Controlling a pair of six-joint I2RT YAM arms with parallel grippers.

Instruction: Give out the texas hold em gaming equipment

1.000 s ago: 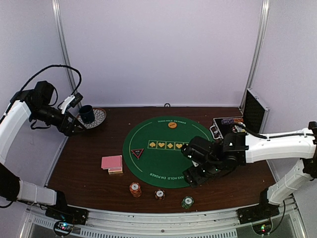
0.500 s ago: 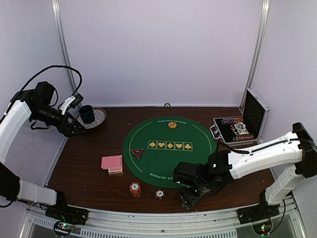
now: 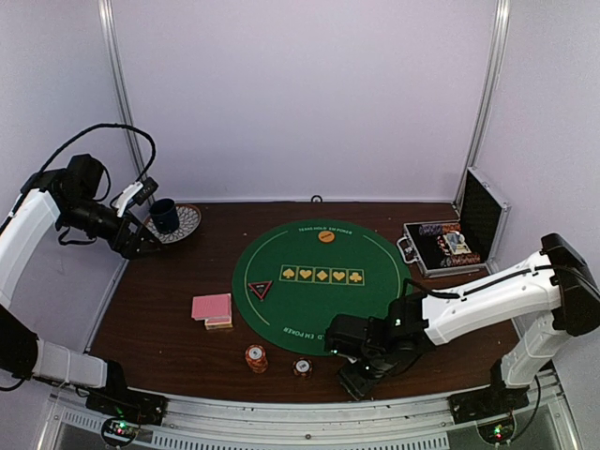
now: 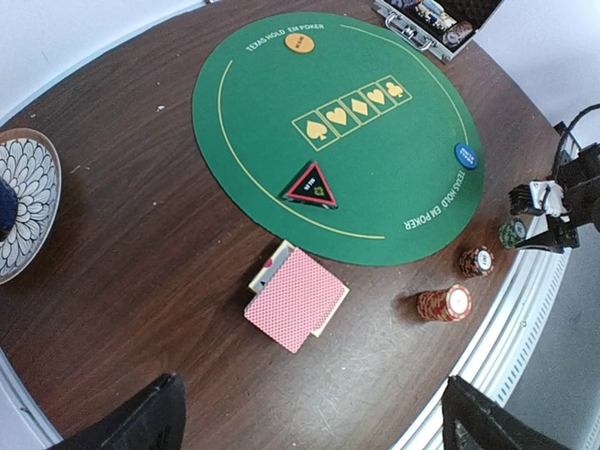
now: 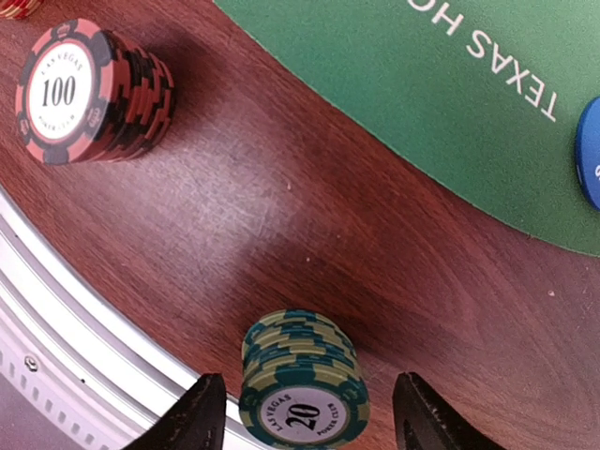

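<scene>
Right wrist view, looking down the right gripper [image 5: 305, 417] onto the near edge of the surface [image 5: 281, 216]. The green chip stack [image 5: 302, 389], top chip marked 20, stands upright directly between my two fingers [image 5: 202, 417], so its axis runs vertically, roughly along the approach line. The fingers are parted wider than the stack, with a sliver of wood showing on each side. I read this as straddling, with no contact yet and nothing held.

The stack sits just inside the metal front rail, off the green mat [image 5: 450, 84]. The red-and-black chip stack [image 5: 89, 89] stands well apart, farther along the same edge. The blue disc [image 5: 591, 155] lies on the mat's rim.

The left gripper [image 4: 309, 398] is spread fully and empty. It is parked far back by the cup [image 3: 165, 216], so the right arm is clearly the nearer one. My judgement is that the coming move turns on closing squarely across the stack's diameter without toppling the column.
</scene>
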